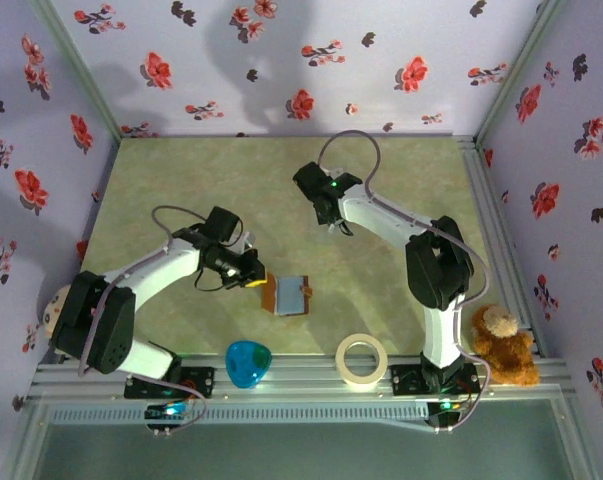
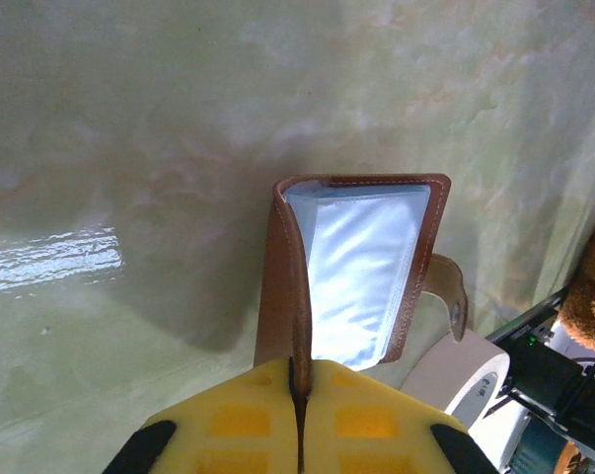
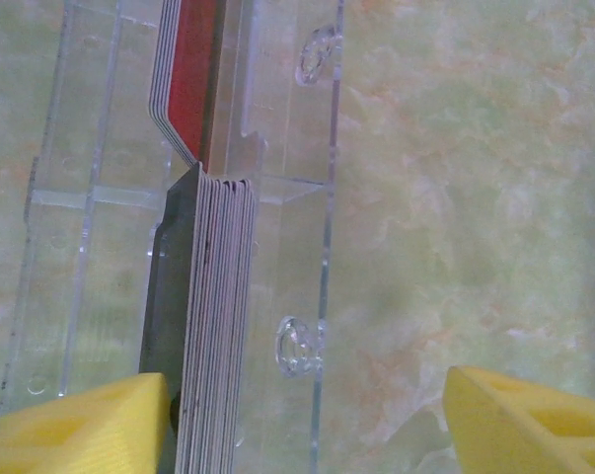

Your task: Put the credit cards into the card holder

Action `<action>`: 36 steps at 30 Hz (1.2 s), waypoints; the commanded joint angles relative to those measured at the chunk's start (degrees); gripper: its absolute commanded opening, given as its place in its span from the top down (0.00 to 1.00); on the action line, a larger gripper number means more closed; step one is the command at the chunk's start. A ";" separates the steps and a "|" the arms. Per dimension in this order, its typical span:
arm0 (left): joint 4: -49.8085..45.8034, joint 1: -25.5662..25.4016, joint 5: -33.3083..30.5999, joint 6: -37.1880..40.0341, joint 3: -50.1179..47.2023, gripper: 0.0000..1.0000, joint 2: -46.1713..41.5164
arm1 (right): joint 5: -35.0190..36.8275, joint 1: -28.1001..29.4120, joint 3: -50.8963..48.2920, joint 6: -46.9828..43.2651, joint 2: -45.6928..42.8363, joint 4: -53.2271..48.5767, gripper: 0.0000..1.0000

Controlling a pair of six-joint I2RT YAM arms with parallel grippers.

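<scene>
two jobs: my left gripper (image 2: 299, 420) clamps the card holder (image 2: 361, 267) by its cover, open, mid-table; my right gripper (image 3: 307, 415) hangs jaws apart over the credit cards (image 3: 213, 326) in the clear stand (image 3: 287, 148). pinch just one.

Open brown card holder (image 2: 361, 267); credit cards (image 3: 218, 326) apparently stacked.

Top cam: looking down from above/behind, covering whole table (image 1: 281, 180). L wrist cam: facing open wallet (image 2: 361, 267) close up, sharing it w/ top view. R wrist cam: pointing close at clear stand (image 3: 282, 227).
</scene>
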 commanded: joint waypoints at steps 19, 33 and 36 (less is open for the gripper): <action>-2.41 -0.67 -0.59 3.69 1.28 1.00 0.34 | -0.19 -0.19 0.51 -3.16 -2.50 -4.96 0.98; -1.68 -1.02 0.26 4.18 2.02 0.64 0.95 | -5.93 -0.26 -0.30 -1.04 -8.18 -3.51 1.00; -4.22 -1.02 -1.53 5.09 3.49 0.59 1.22 | -7.04 -0.27 -1.68 -0.70 -10.93 -1.69 1.00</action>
